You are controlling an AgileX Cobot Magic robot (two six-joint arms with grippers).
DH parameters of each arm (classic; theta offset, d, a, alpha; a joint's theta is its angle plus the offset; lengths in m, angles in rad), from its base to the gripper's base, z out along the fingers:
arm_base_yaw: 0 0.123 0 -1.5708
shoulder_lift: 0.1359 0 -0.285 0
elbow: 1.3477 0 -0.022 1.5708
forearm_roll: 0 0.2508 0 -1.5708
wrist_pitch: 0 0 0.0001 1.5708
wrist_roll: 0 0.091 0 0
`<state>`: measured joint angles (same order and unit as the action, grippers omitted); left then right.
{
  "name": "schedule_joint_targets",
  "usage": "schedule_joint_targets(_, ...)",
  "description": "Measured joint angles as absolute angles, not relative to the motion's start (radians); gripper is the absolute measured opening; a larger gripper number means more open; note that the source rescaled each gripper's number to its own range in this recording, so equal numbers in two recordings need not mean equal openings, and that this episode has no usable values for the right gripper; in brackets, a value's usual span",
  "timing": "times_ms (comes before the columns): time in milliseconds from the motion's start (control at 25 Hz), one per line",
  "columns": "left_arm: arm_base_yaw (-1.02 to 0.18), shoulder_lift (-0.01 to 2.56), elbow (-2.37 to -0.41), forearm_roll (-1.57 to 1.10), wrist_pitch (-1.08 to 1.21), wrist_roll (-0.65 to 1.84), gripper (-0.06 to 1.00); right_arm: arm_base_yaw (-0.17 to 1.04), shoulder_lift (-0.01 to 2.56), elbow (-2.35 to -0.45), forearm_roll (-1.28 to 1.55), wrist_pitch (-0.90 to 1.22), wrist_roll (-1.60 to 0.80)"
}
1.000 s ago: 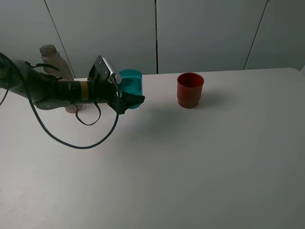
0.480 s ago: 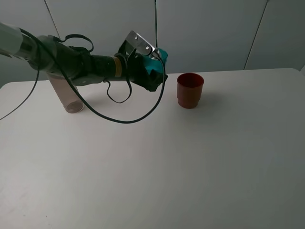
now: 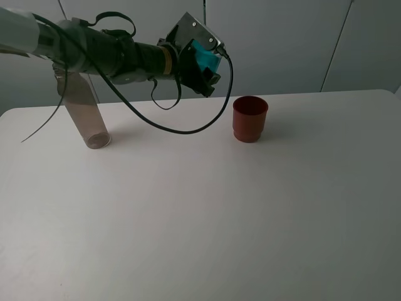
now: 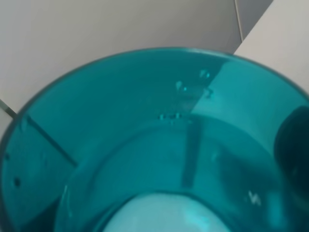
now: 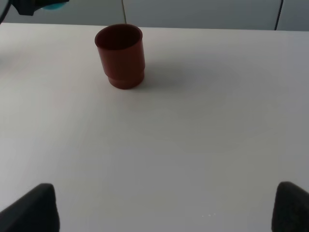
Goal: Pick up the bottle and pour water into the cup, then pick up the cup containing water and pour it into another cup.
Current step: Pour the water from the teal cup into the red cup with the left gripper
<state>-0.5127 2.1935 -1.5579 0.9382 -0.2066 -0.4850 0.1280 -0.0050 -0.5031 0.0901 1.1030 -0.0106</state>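
From the high camera I see my left arm stretched out almost flat, up in the air above the white table (image 3: 188, 219), reaching from the left side toward the middle. The left gripper (image 3: 208, 66) at its end is tipped a bit down and is squeezing the teal cup (image 3: 202, 56), so the cup is off the table, up and to the left of the red cup (image 3: 250, 118). The red cup stands on the table by itself. The bottle (image 3: 81, 106) stands on the table at the far left, and the arm hides its top. A black cable (image 3: 188, 129) hangs in a loop under the arm. From the left wrist camera I look right down into the teal cup (image 4: 145, 121), which fills most of the view. Small drops sit on its inside wall, and one dark finger (image 4: 294, 145) shows through the side. From the right wrist camera I see the red cup (image 5: 119, 55) standing well ahead of the right gripper (image 5: 161, 210). Its two dark fingertips (image 5: 29, 208) are spread wide with nothing between them.
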Motion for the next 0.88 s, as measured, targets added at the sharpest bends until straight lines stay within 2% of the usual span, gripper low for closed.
schedule_joint_targets(880, -0.628, 2.308, -1.701, 0.949, 0.044, -0.295, 0.14, 0.128, -0.005, -0.503, 0.090, 1.103, -0.011)
